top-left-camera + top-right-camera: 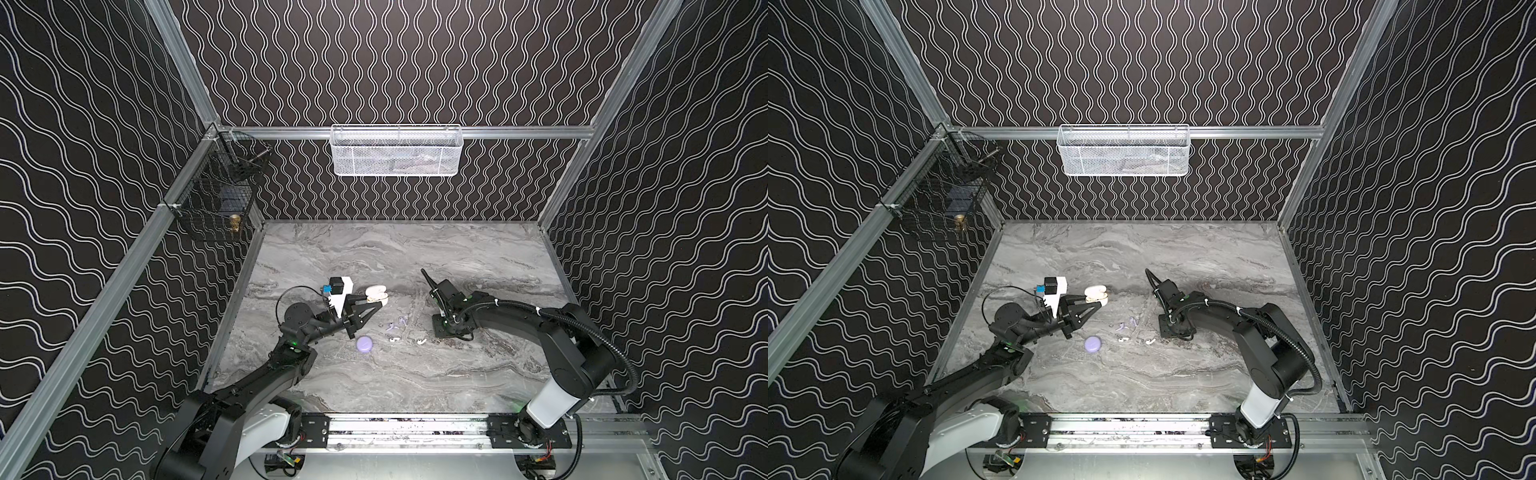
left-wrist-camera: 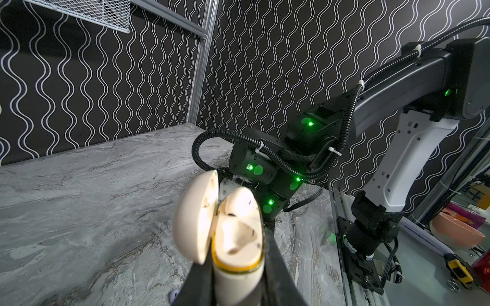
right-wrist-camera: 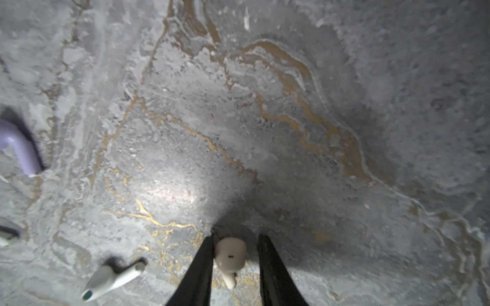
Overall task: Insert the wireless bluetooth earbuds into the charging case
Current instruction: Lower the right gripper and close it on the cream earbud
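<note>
A closed round lavender case [image 1: 365, 344] lies on the marble table [image 1: 415, 257] near the left arm. Just right of it are four loose earbuds, all apart from one another: two lavender earbuds [image 1: 401, 320] farther back and two white earbuds [image 1: 422, 341] nearer. They lie in the open stretch between the two arms. A white mesh basket [image 1: 397, 149] hangs on the far wall and a black wire basket [image 1: 216, 195] on the left wall, both well away from the work.

The left gripper [image 1: 375, 300] is clamped on the body of the cream charging case [image 2: 236, 238], whose lid [image 2: 193, 220] is swung open.

The right gripper [image 3: 236, 236] points straight down at the table. Its fingers [image 3: 204, 265] stand a little apart, astride a cream earbud [image 3: 230, 255] that lies on the marble. One finger is against the earbud's side and a narrow gap shows at the other, so it is not yet pinched. In both top views the wrist hides this earbud.

In the right wrist view, one white earbud lies near the fingers and a lavender one sits at the edge. The charging case is well apart, to the left and farther back, and the lavender earbuds lie between it and the right gripper.
</note>
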Robot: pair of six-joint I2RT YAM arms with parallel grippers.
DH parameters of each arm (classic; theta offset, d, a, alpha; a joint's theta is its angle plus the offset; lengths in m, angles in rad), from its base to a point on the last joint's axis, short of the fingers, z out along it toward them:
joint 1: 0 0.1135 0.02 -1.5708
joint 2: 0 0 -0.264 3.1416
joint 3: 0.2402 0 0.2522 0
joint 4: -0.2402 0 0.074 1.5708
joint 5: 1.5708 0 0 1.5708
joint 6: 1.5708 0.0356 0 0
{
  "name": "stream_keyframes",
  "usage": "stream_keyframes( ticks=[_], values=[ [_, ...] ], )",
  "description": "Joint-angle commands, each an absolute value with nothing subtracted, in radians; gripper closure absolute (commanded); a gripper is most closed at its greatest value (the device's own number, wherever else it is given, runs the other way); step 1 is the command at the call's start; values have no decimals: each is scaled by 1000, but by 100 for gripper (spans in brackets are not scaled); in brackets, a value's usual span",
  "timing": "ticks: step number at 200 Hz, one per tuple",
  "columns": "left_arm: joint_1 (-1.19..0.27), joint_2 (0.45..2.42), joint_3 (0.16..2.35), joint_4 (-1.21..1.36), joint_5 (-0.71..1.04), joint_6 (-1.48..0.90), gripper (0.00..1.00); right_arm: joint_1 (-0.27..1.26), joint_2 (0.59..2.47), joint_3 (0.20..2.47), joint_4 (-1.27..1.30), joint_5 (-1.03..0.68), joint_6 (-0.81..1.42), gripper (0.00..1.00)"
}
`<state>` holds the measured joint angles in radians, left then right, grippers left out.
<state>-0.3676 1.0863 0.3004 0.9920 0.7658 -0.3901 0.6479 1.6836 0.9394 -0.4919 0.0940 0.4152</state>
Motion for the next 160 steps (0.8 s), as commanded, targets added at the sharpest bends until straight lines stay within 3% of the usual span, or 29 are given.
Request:
stream_keyframes(
  ticks=[1,36,86,160],
  values=[
    [-369,1078,303,1012,769,-384,100,650,1666,925,-533,106,446,71],
    [-371,1071,303,1011,770,-390,100,651,1636,898,-513,96,459,71],
    [-375,1052,298,1011,771,-396,100,650,1606,863,-487,99,476,61],
    [-380,1028,296,982,758,-383,100,676,1550,819,-412,-14,502,66]
  ],
)
